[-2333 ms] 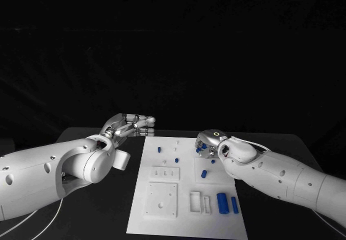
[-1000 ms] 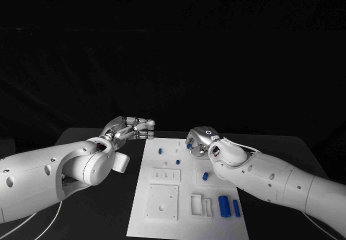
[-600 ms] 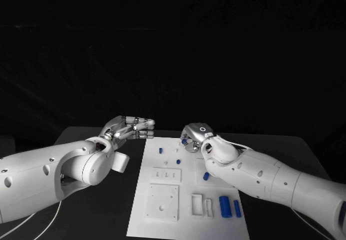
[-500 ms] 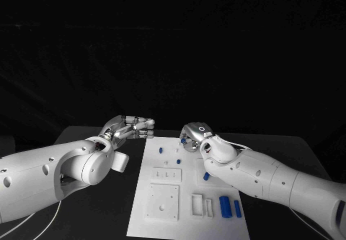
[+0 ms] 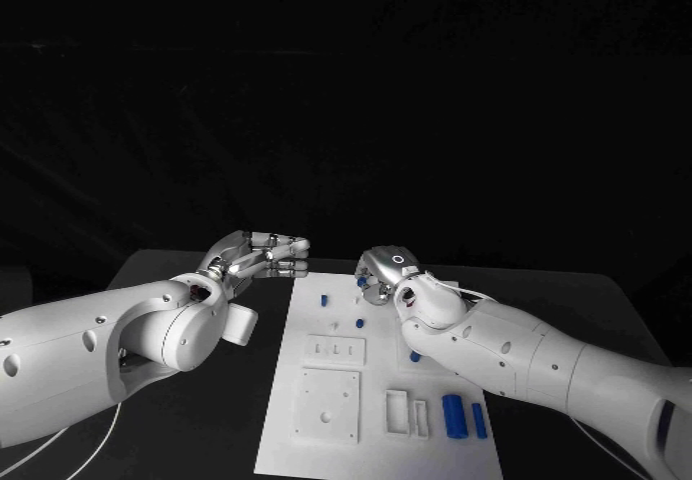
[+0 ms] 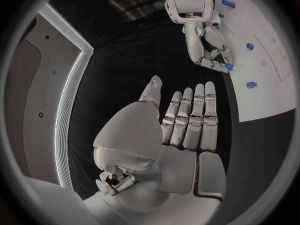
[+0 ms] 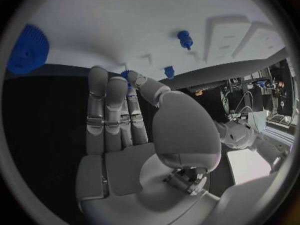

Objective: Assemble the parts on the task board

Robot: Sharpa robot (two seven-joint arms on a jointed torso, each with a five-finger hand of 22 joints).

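Observation:
The white task board point(image 5: 329, 440) lies in the middle of the black table. My right hand point(image 5: 384, 275) is down at the board's far end and pinches a small blue part point(image 7: 127, 75) between thumb and fingertips; the left wrist view shows that part point(image 6: 229, 66) at its fingertips too. My left hand point(image 5: 268, 251) floats beyond the board's far left corner, fingers straight and side by side, thumb apart, holding nothing. Blue pegs point(image 5: 325, 299) point(image 5: 358, 323) stand near the far end. Two longer blue parts point(image 5: 450, 415) lie at the near right.
Another blue part point(image 5: 414, 355) lies mid-board on the right side. A blue gear point(image 7: 28, 50) lies on the board close to my right hand. Raised white blocks with recesses point(image 5: 326, 400) take up the board's near left. Black table lies on both sides.
My right hand has travelled from the board's right side toward its far end and leftward, carrying the small blue part. The left hand has stayed put.

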